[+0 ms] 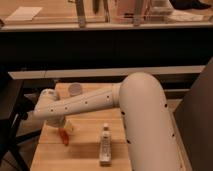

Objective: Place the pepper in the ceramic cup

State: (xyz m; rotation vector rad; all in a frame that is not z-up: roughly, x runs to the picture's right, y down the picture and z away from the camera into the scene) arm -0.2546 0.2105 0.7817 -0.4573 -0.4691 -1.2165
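The orange-red pepper lies under my gripper, on the front left of the wooden table. The gripper is open above the pepper's top end, and the white arm hides most of the gripper. The small white ceramic cup stands at the back of the table, beyond the arm and a little to the right of the gripper.
A white bottle with a label lies on the table right of the pepper. My large white arm covers the table's right side. A dark counter and shelf run behind the table. A dark object stands at the left edge.
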